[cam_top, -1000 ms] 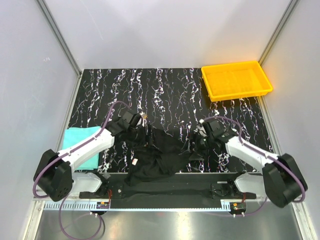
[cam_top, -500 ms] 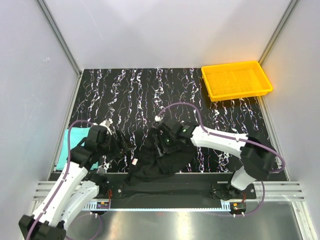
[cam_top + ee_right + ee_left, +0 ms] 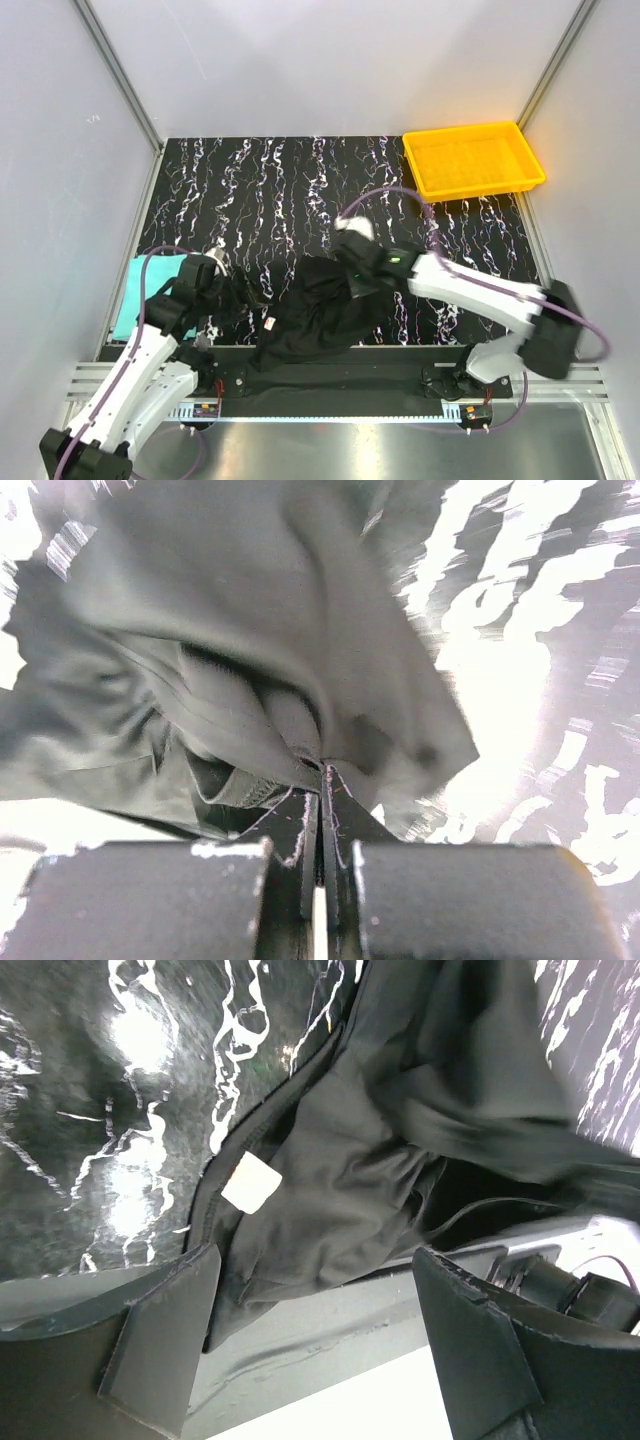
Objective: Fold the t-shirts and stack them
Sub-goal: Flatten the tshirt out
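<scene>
Grey walls closed in a black, white-veined tabletop (image 3: pixel 250 190); from the top camera we saw a yellow tray (image 3: pixel 415 165) at the far right corner, well apart from the cloth; the black t-shirt (image 3: pixel 315 320) lay crumpled at the near edge between the two arms, some of it draped over the base rail (image 3: pixel 400 372); the teal t-shirt (image 3: pixel 138 290) sat at the near left, partly hidden under the left arm; the right gripper (image 3: pixel 352 277) was down on the far side of the black heap, and the left gripper (image 3: pixel 238 296) hung just beside its left edge.

From the left wrist, its fingers (image 3: pixel 165 1345) stood wide apart with nothing between them; beyond them lay the collar with its white neck label (image 3: pixel 250 1180), and cloth spilling toward the rail.

From the right wrist, the jaws were pinched tight on a fold of the black t-shirt; several layers looked bunched at the pinch, though we could not count them.

We judged the risks thus: a bite through more than one layer would drag the whole heap instead of spreading it; so thin a hold at the fingertips could slip under the cloth's weight; the part over the rail could snag, or pull the rest off the tabletop; the left arm could rumple the teal t-shirt beneath it.
</scene>
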Tool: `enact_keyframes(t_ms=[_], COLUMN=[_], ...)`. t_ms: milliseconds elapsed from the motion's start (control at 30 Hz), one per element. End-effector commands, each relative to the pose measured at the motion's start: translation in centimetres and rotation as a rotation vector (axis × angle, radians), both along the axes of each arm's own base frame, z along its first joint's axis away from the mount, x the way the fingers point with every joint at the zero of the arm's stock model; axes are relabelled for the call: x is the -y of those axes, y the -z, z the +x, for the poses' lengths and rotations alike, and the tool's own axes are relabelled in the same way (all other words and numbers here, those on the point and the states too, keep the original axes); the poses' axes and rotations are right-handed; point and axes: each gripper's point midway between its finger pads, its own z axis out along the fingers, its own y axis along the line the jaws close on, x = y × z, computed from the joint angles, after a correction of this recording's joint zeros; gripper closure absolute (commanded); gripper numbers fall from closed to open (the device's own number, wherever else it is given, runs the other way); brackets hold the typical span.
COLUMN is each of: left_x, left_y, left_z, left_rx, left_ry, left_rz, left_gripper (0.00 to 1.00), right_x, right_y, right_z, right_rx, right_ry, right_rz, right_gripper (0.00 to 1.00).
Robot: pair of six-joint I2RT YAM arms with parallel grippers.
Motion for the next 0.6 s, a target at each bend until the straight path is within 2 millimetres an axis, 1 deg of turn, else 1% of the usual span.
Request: enact_keyframes(t_ms=[0,33,67,100,133,167,200,233,267,300,333,400,433,467,500,533,567], left_x=[2.2,2.6,2.9,3.2,3.3,3.6,4.0,4.6,4.9,5.3,5.8,6.4,6.5,6.7,6.6,7.0,6.9], left_y=[0.6,1.1,1.4,1.5,1.6,2.0,1.8,1.6,2.5,2.1,2.6,3.5,4.0,4.4,5.5,5.8,6.4], left_z=[0.1,0.4,0.5,0.6,0.8,1.3,1.8,2.1,2.2,3.0,3.0,3.8,3.9,3.9,3.7,3.5,3.2], left_rx=[-0.03,-0.053,-0.062,-0.075,-0.069,-0.08,-0.07,-0.048,-0.093,-0.08,-0.083,-0.101,-0.111,-0.127,-0.167,-0.178,-0.189], left_ry=[0.086,0.098,0.109,0.124,0.141,0.153,0.168,0.203,0.22,0.237,0.284,0.322,0.336,0.344,0.346,0.351,0.35], left_rz=[-0.101,-0.106,-0.11,-0.114,-0.107,-0.098,-0.096,-0.093,-0.074,-0.061,-0.031,0.041,0.065,0.077,0.103,0.11,0.127], left_gripper=[0.17,0.16,0.15,0.1,0.09,0.08,0.06,0.06,0.06,0.06,0.07,0.09,0.13,0.17,0.19,0.21,0.23], right_x=[5.9,7.9,9.2,10.2,11.7,12.8,13.3,14.0,14.5,14.8,15.2,15.5,15.7,15.6,15.6,15.6,15.5], right_y=[-6.7,-6.3,-7.7,-7.9,-8.0,-8.1,-8.1,-7.6,-7.9,-7.9,-7.5,-7.7,-7.9,-8.0,-8.1,-8.5,-8.6], right_z=[1.6,1.0,0.4,0.0,-0.1,-0.9,-1.2,-1.6,-2.0,-2.3,-2.8,-3.4,-3.7,-3.9,-4.1,-4.2,-4.3], right_rx=[0.18,0.157,0.176,0.175,0.174,0.18,0.179,0.164,0.166,0.159,0.142,0.134,0.129,0.121,0.118,0.123,0.12], right_ry=[0.199,0.253,0.281,0.307,0.368,0.389,0.406,0.434,0.45,0.464,0.483,0.499,0.515,0.518,0.521,0.527,0.525], right_rz=[0.029,0.015,0.076,0.099,0.121,0.167,0.191,0.196,0.223,0.23,0.227,0.248,0.265,0.281,0.294,0.317,0.325], right_gripper=[1.0,1.0,1.0,1.0,1.0,1.0,1.0,1.0,1.0,1.0,1.0,1.0,1.0,1.0,1.0,1.0,1.0])
